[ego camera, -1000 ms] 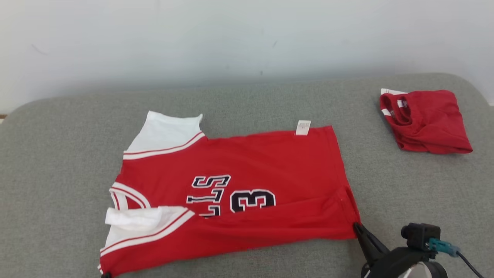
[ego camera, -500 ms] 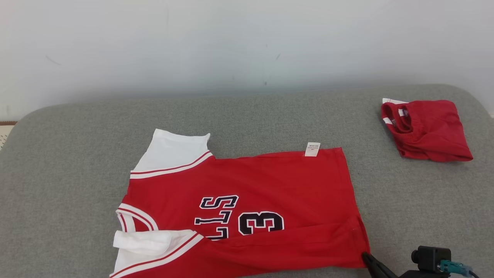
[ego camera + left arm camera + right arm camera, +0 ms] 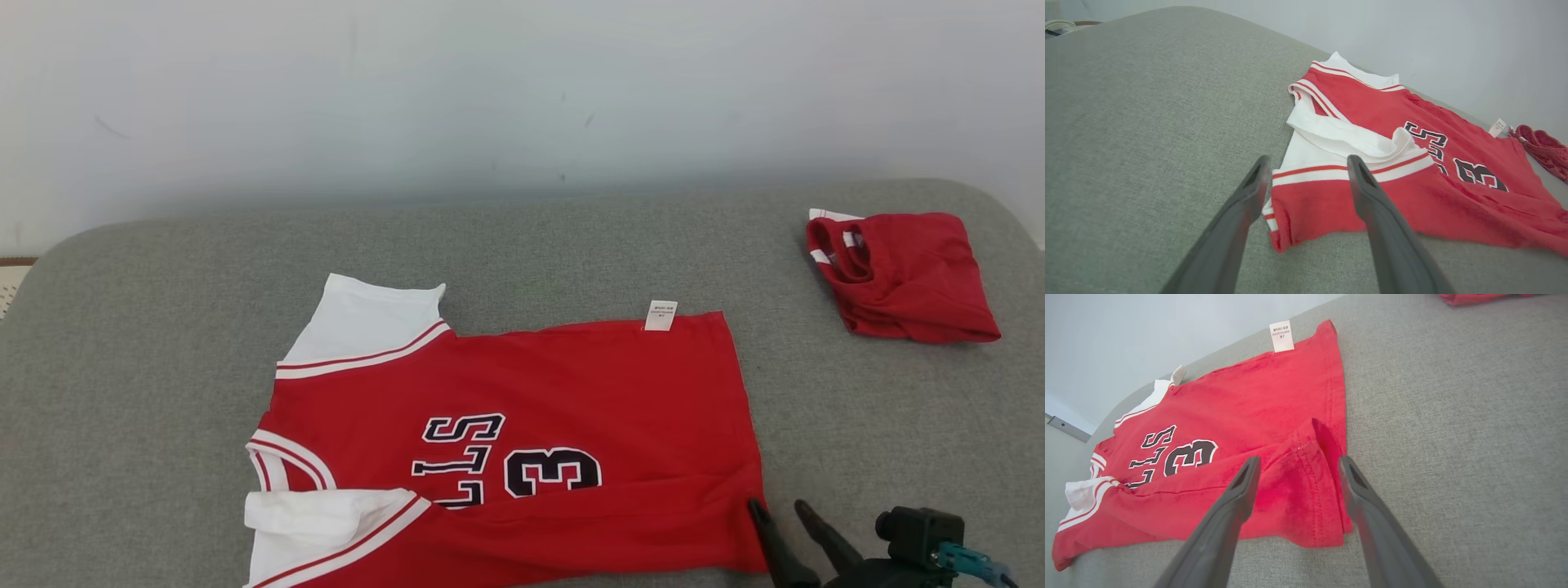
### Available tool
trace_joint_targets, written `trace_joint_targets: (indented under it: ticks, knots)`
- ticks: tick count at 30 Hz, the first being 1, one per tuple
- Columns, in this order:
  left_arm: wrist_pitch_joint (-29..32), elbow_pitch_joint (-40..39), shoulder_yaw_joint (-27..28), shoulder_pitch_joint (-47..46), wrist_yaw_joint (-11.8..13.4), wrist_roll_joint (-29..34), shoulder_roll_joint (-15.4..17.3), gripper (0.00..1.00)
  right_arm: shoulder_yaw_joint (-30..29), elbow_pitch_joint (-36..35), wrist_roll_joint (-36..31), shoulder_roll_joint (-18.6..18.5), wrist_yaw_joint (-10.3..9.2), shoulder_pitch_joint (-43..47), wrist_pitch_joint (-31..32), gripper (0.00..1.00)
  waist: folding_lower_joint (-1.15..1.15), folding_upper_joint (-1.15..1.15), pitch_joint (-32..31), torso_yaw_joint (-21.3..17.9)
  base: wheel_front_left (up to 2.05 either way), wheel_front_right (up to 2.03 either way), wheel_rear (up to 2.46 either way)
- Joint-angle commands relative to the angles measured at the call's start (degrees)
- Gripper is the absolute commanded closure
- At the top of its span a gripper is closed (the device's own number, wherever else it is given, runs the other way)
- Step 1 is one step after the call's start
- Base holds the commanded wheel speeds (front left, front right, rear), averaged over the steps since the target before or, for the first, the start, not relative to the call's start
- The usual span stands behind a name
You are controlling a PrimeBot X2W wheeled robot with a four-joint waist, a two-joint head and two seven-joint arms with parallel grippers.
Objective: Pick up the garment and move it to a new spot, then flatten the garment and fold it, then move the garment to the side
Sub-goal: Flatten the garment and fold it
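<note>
Cushion: the grey upholstered cushion [image 3: 147, 343] carries everything.
Jersey: my red basketball jersey [image 3: 555, 376] lies mid-cushion with its near edge doubled over; I judge it mid-fold.
Folded garment: another folded red garment [image 3: 906, 273] sits far right, well apart.
Left gripper [image 3: 1306, 163]: jaws apart over the sleeve-end corner.
Right gripper [image 3: 1296, 461]: jaws apart over the hem corner, where the fold lies uneven.

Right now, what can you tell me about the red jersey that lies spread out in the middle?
The jersey is red cloth with white sleeves, red-and-white striped trim, dark white-edged letters and a 3, and a white tag at its far edge. It lies spread sideways on the grey cushion, collar to the left, its near edge folded over part of the print. The left gripper and right gripper stand open at its near corners; contact is unclear.
</note>
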Motion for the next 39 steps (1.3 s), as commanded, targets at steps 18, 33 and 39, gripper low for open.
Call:
trace_joint_targets:
  ticks: [18,33,39]
  knots:
    - [-0.35,-9.99,4.09,-3.71,2.58,8.86,-0.48,0.0,1.65,0.45,-8.51,2.47,0.02,-3.5,-15.94,0.0,0.0,0.0,0.6,0.74,0.0,0.0,0.0]
    - [2.15,0.19,3.03,-21.38,-2.45,6.27,7.66,0.0,5.1,1.3,-10.42,4.1,0.02,-10.46,-16.36,0.0,0.0,0.0,5.9,-3.81,0.0,0.0,0.0]
    - [6.48,5.5,1.46,-31.65,-2.94,0.92,14.11,0.0,7.28,2.19,-10.72,5.5,0.02,-15.49,-17.53,0.0,0.0,0.0,10.53,-8.0,0.0,0.0,0.0]
